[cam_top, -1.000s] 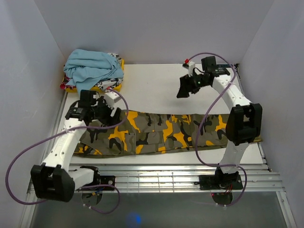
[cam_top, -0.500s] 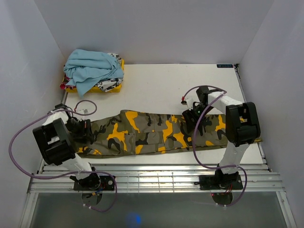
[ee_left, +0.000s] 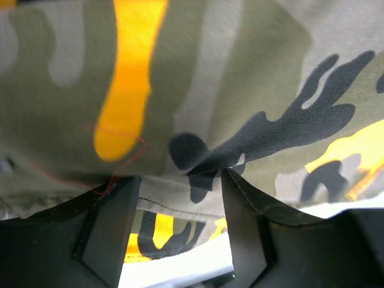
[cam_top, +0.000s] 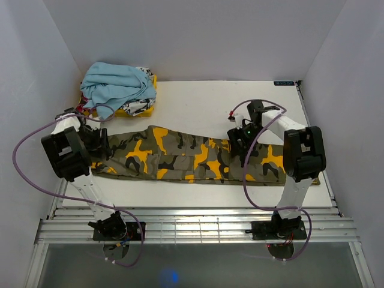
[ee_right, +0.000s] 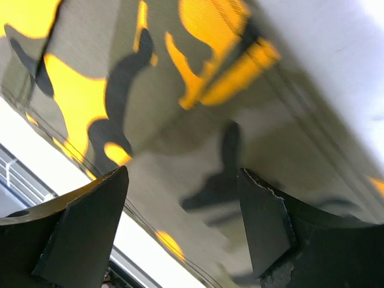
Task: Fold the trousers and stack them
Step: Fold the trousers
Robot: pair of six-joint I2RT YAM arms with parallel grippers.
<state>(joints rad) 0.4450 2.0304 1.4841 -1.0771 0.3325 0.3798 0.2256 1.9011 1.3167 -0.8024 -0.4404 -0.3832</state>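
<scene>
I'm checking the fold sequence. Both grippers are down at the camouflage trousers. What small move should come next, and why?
Probably close the right gripper on the trousers. Its fingers stand wide apart over flat cloth with nothing pinched, while the left gripper has a cloth edge between its fingers. Lifting to fold likely needs both ends held.

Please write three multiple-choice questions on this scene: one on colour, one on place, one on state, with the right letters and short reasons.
1. Which blotches mark the olive trousers?
A. red and white
B. yellow-orange and black
C. blue and pink

2. Where is the light blue garment?
A. far left corner of the table
B. on the trousers
C. near right edge

3. How do the trousers lie?
A. rolled up
B. hanging off the far edge
C. stretched long across the table

1 B: that print shows in every view.
2 A: it is heaped there in the top view.
3 C: they run from left to right.
</scene>
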